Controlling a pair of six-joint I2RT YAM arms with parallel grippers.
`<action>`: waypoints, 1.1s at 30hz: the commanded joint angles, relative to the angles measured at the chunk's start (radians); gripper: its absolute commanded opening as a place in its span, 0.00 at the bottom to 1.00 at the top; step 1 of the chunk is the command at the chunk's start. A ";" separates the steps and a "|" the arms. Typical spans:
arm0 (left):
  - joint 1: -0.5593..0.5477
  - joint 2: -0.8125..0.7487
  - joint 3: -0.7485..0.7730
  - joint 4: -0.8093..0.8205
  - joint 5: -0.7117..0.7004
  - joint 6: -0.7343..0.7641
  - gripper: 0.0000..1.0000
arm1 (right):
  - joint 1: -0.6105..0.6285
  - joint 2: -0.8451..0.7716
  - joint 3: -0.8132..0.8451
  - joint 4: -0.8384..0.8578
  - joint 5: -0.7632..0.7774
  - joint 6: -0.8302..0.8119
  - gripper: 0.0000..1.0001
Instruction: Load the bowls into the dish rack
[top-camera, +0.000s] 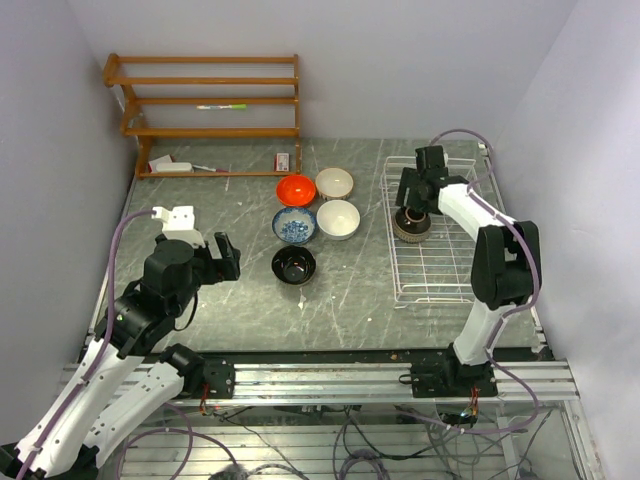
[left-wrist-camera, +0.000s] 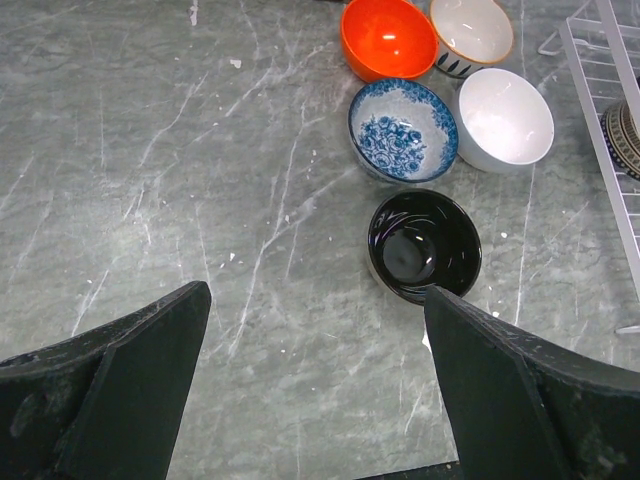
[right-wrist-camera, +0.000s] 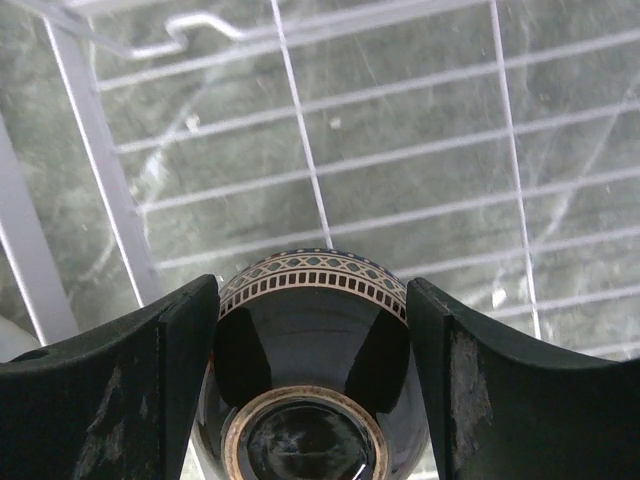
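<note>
Five bowls sit grouped mid-table: orange-red (top-camera: 295, 188), cream (top-camera: 334, 182), white (top-camera: 338, 219), blue-and-white (top-camera: 294, 226) and glossy black (top-camera: 294, 266). The white wire dish rack (top-camera: 440, 275) lies at the right. My right gripper (top-camera: 411, 203) is low in the rack's far left corner, shut on the brown bowl (top-camera: 411, 227). In the right wrist view the bowl (right-wrist-camera: 310, 340) is tipped, foot ring towards the camera, between the fingers of the gripper (right-wrist-camera: 313, 290) above the rack wires (right-wrist-camera: 300, 110). My left gripper (left-wrist-camera: 318, 300) is open and empty, just left of the black bowl (left-wrist-camera: 424, 243).
A brown wooden shelf unit (top-camera: 210, 100) stands at the back left with small items on its lowest shelf (top-camera: 180, 166). Walls close in on the left, back and right. A metal rail (top-camera: 330, 375) runs along the near table edge.
</note>
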 joint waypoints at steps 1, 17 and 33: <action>-0.004 0.011 -0.004 0.031 0.032 0.009 0.99 | 0.003 -0.105 -0.100 -0.053 0.041 -0.003 0.74; -0.004 -0.010 -0.014 0.048 0.072 0.015 0.99 | 0.053 -0.375 -0.375 -0.112 -0.029 0.027 0.75; -0.004 -0.014 -0.018 0.047 0.071 0.013 0.99 | 0.128 -0.525 -0.494 -0.178 -0.003 0.051 0.75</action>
